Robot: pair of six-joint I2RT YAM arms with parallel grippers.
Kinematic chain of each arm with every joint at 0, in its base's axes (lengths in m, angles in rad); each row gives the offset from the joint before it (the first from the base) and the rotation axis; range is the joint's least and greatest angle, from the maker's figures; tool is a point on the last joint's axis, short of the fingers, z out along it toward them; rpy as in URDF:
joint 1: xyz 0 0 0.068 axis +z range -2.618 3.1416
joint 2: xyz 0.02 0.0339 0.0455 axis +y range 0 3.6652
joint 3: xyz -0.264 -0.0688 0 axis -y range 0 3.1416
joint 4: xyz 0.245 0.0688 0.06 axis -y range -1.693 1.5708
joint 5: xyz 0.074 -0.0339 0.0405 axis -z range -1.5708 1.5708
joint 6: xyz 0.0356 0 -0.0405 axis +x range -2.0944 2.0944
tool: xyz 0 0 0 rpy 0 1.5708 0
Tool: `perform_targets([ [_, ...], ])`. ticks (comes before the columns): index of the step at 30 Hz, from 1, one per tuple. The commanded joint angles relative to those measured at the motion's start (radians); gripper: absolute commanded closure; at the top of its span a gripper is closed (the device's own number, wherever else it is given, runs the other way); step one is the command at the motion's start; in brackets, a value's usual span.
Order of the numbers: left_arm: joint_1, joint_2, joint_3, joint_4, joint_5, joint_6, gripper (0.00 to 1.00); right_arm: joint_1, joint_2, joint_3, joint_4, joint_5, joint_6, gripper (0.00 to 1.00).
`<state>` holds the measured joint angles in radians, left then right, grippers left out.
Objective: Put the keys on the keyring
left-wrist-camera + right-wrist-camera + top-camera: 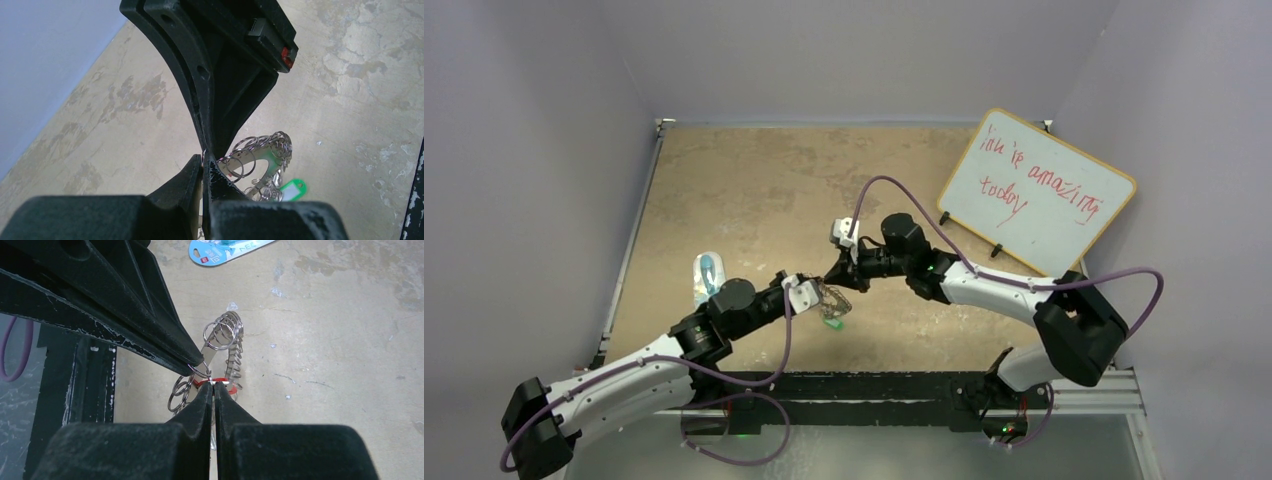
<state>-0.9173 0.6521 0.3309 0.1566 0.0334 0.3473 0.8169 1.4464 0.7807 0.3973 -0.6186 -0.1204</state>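
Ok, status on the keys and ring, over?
Left gripper shut on a keyring loop. Right gripper shut on a wire loop near the red key, at the ring. Green key beneath ring, attachment unclear. Plastic pack lies apart, not in the way.

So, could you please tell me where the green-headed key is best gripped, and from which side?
Probably by its green head: it alone sticks clear of the keyring, on the ring's near side as seen from above. Come in from that side and pinch across its edges, since its broad flat face seems to point up. The metal blade is hidden.
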Motion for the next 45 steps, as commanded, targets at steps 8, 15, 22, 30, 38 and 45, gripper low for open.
perform_targets([
  [8, 0.001, 0.051, -0.023, 0.243, -0.003, -0.050, 1.00, -0.098, -0.074, -0.059, 0.060, 0.051, 0.076, 0.53],
  [15, 0.001, 0.250, 0.005, 0.467, -0.020, -0.081, 1.00, -0.145, -0.145, -0.105, 0.054, 0.214, 0.103, 0.26],
  [22, 0.009, 0.510, 0.077, 0.660, -0.062, -0.134, 1.00, -0.170, -0.207, -0.152, 0.062, 0.353, 0.113, 0.11],
  [30, 0.147, 0.673, 0.128, 0.819, 0.052, -0.288, 0.89, -0.242, -0.222, -0.183, 0.107, 0.376, 0.162, 0.05],
  [38, 0.286, 0.641, 0.045, 0.963, -0.023, -0.407, 0.30, -0.340, -0.271, -0.265, 0.177, 0.383, 0.224, 0.01],
  [45, 0.437, 0.409, -0.127, 0.854, -0.275, -0.441, 0.16, -0.493, -0.314, -0.362, 0.238, 0.443, 0.291, 0.01],
])
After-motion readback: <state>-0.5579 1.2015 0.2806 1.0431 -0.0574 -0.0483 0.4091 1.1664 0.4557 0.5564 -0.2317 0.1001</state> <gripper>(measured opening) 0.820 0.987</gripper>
